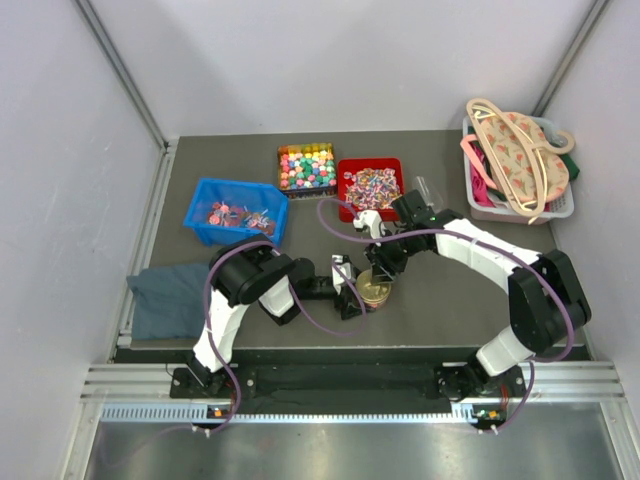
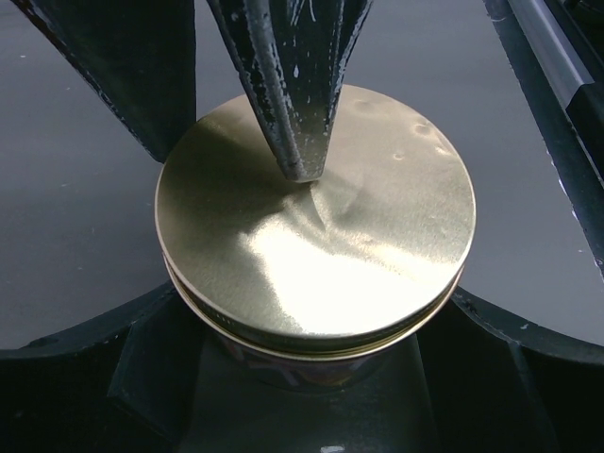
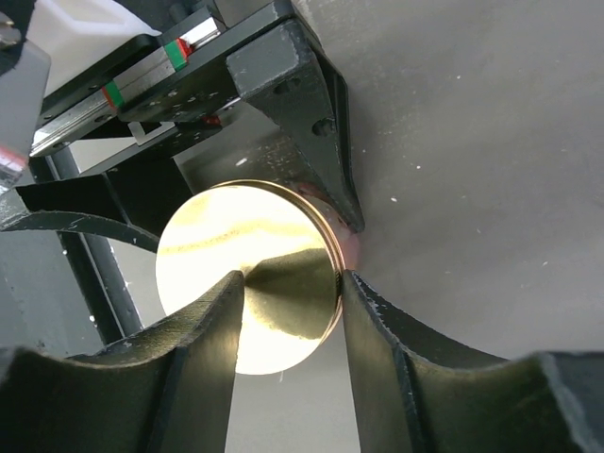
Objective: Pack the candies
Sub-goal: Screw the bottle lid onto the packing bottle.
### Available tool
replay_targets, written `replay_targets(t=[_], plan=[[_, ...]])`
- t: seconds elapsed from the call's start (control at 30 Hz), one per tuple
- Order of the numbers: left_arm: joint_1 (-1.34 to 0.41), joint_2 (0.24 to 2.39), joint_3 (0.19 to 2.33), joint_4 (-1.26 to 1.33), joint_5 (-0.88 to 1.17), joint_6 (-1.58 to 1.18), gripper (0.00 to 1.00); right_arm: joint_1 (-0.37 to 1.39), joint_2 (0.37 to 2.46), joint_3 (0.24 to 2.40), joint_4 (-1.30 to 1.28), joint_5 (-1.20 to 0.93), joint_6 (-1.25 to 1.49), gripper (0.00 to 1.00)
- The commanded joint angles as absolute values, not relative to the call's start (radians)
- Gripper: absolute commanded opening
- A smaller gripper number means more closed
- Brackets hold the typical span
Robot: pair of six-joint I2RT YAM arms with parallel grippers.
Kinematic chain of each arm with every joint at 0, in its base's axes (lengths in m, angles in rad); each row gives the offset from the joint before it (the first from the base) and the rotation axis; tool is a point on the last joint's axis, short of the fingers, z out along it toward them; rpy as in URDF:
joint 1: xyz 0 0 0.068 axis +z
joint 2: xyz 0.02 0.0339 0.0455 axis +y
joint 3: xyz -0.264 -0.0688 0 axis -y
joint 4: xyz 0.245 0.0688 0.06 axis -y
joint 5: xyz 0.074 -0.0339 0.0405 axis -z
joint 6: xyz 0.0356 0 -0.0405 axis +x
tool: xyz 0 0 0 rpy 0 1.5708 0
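Note:
The candies lie in three bins at the back: multicoloured cubes in a tray (image 1: 307,167), twist-wraps in a red bin (image 1: 370,187), and a few in a blue bin (image 1: 237,213). A small jar (image 1: 375,291) with a gold lid (image 2: 316,226) stands at the table's front middle. My left gripper (image 2: 311,316) is shut on the jar's body from the left, a finger on each side. My right gripper (image 3: 291,278) hovers over the lid with its jaws apart. One of its fingers (image 2: 294,132) touches the lid's top, and the other stands by the rim.
A grey basket (image 1: 560,205) holding a patterned bag and hangers sits at the back right. A blue-grey cloth pouch (image 1: 168,295) lies at the left edge. A clear plastic piece (image 1: 425,188) lies beside the red bin. White walls enclose the table.

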State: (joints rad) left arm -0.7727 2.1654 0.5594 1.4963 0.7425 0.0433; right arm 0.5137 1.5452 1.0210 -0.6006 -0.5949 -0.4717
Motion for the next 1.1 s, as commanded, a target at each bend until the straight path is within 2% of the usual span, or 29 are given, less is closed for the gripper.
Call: replay_targets(t=[0.0,0.4,0.63,1.07], plan=[[-0.764,2.214,0.552,1.7,0.729,0.003,0.58,0.511,1.532,1.011,-0.592,-0.607,-0.479,0.43],[-0.756,2.212,0.552,1.701,0.71,0.003,0.58,0.574,1.488,0.943,-0.571,-0.52,-0.448,0.43],[-0.752,2.21,0.555,1.7,0.692,0.003,0.58,0.575,1.442,0.9,-0.587,-0.512,-0.431,0.36],[-0.749,2.207,0.554,1.7,0.655,0.012,0.58,0.575,1.414,0.862,-0.652,-0.518,-0.442,0.36]])
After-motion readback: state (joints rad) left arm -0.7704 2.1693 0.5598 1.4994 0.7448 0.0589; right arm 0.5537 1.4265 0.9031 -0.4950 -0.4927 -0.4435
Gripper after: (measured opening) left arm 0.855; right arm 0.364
